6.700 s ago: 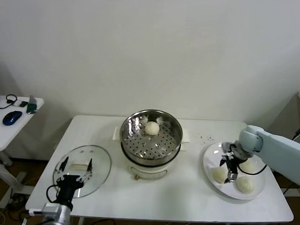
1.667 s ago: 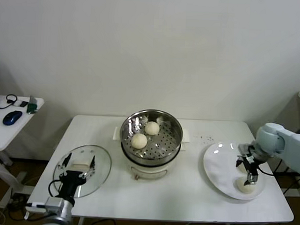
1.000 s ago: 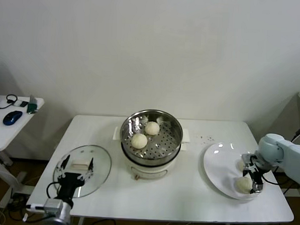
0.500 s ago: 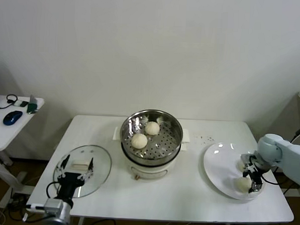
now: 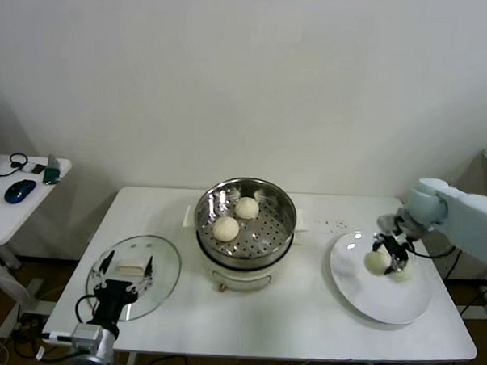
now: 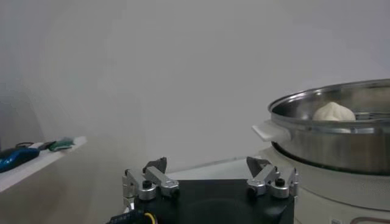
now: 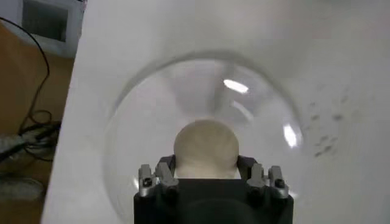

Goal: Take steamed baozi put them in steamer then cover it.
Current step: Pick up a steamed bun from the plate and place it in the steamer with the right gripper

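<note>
Head camera looks down; wrist cameras sit close — steamer (image 5: 244, 223) shared.

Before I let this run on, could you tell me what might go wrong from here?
1. The right gripper holds a soft bun above the plate; a squeeze could dent it, or it could slip on the way.
2. Two buns already sit in the steamer, so the new one could land on them or clip the rim.
3. Another bun lies on the plate just beside the gripper and could be nudged.
</note>
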